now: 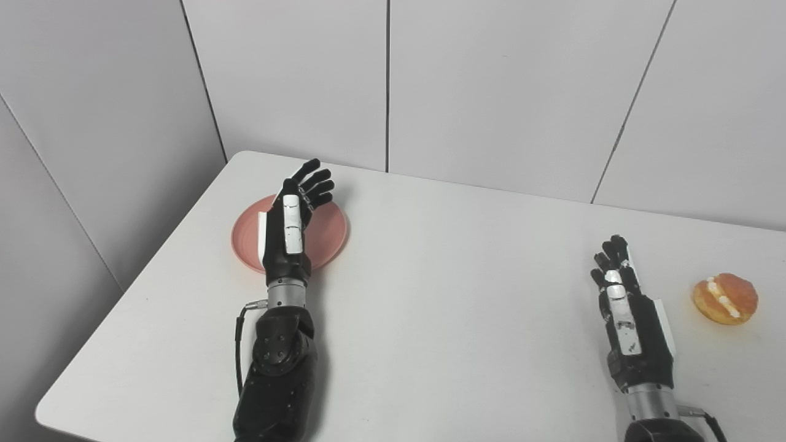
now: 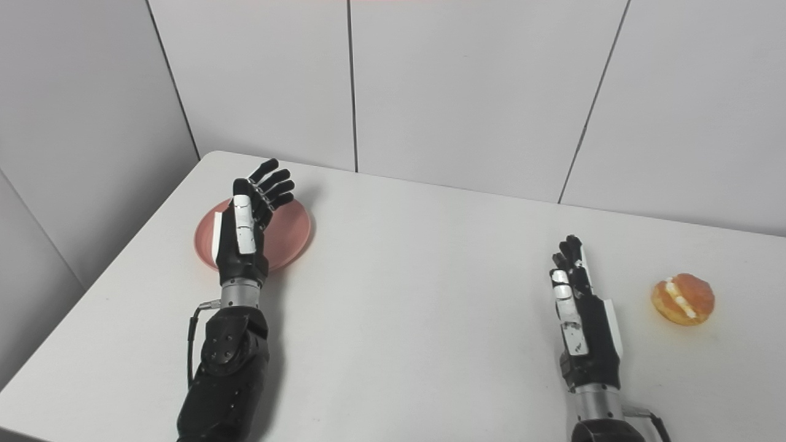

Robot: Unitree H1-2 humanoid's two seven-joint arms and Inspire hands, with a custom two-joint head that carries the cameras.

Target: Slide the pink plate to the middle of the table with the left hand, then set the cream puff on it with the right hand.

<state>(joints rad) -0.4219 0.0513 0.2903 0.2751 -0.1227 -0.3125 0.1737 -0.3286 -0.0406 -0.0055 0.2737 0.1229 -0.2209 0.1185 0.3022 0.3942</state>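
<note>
Left eye view. You see the pink plate (image 1: 245,236) lying flat near the far left corner of the white table (image 1: 442,294), well away from the table's middle; being round, it has no long axis to report. Your left hand (image 1: 293,227) is over the plate, fingers (image 1: 316,184) spread and empty, reaching past the plate's far rim toward the wall; whether the palm touches the plate cannot be told. To the plate's right, well apart, your right hand (image 1: 626,307) sits above the table, fingers apart, holding nothing.

Right eye view. The cream puff (image 2: 683,299) rests on the table far to the right of the pink plate (image 2: 291,236), just beyond your right hand (image 2: 580,316) and not touching it. Its cream-filled seam runs obliquely, from upper left to lower right, facing the camera. Your left hand (image 2: 249,227) covers the plate's centre, fingers splayed.
</note>
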